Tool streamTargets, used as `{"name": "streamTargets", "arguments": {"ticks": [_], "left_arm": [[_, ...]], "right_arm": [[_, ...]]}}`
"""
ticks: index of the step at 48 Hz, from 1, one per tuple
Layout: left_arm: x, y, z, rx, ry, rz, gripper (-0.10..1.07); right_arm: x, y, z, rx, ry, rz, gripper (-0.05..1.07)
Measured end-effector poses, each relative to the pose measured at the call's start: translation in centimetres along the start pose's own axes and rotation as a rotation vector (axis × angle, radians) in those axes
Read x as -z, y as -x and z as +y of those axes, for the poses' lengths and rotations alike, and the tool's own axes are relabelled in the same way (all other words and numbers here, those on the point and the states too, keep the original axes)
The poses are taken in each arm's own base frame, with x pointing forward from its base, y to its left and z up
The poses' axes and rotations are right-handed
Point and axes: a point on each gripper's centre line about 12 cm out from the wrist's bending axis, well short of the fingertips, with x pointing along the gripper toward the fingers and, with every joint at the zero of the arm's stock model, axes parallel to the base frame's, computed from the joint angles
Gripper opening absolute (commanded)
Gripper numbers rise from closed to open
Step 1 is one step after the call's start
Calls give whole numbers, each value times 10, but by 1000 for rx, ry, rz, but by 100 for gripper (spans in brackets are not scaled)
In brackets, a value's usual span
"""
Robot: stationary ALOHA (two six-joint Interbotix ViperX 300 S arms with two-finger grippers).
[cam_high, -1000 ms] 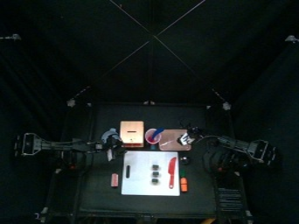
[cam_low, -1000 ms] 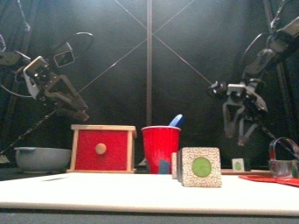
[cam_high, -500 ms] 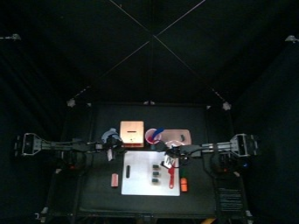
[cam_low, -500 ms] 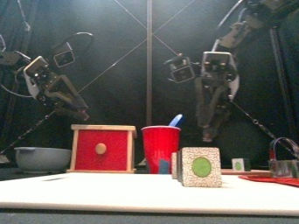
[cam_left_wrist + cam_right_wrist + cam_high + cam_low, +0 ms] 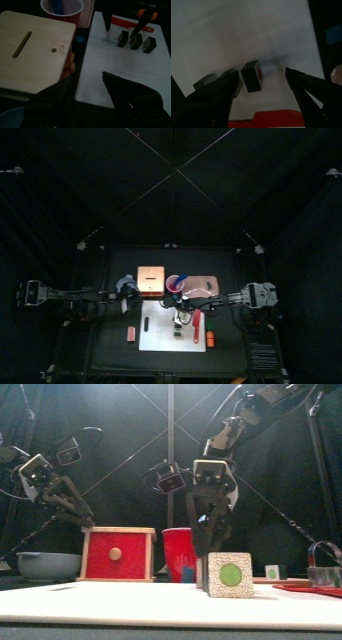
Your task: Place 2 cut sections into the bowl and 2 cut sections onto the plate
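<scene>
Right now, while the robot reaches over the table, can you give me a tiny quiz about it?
1. True or false: the right pincer is shut.
2. What do the cut sections lie on? A) a pink plate B) the white board C) a blue bowl
3. Fill in: the left wrist view shows ____ cut sections in a row.

Key: 1 false, it is wide open over a section; 2 B; 3 three.
</scene>
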Motion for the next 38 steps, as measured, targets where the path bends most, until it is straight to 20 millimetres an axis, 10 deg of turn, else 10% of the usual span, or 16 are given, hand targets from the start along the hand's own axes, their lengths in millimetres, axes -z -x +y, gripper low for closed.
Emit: {"name": "streamTargets", "arguments": {"ticks": [14, 38], "left_arm": [[1, 0, 0, 0, 0, 2, 87], [2, 1, 1, -6, 17, 5, 87]], "right_arm": [[6, -14, 3, 2, 2, 29, 98], [22, -14, -3, 6, -22, 37, 61]]}}
